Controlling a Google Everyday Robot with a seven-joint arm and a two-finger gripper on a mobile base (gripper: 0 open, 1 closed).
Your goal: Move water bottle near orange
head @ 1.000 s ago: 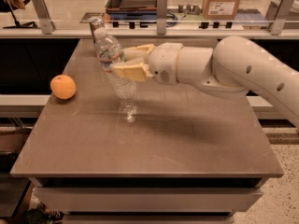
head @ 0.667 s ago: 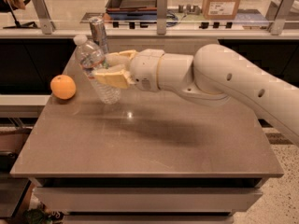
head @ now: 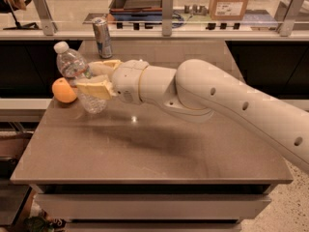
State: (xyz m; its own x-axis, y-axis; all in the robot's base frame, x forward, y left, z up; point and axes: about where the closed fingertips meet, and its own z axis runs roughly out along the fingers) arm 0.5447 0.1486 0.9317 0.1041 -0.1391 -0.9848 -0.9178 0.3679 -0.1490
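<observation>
The water bottle (head: 77,74) is clear ribbed plastic with a white cap, tilted with its cap to the upper left. My gripper (head: 95,77) is shut on the water bottle, with one yellowish finger (head: 94,88) in front of it and one behind. It holds the bottle above the table's left side. The orange (head: 64,90) lies on the table right beside the bottle's lower part, partly behind it.
A slim silver-blue can (head: 102,37) stands at the table's far edge. The brown table (head: 154,149) reaches to the front and right. Behind are a glass rail with posts (head: 167,7), a cardboard box (head: 231,0) and a tray.
My arm has carried the bottle leftward from the table's middle to just beside the orange. The orange and the can have not moved.
</observation>
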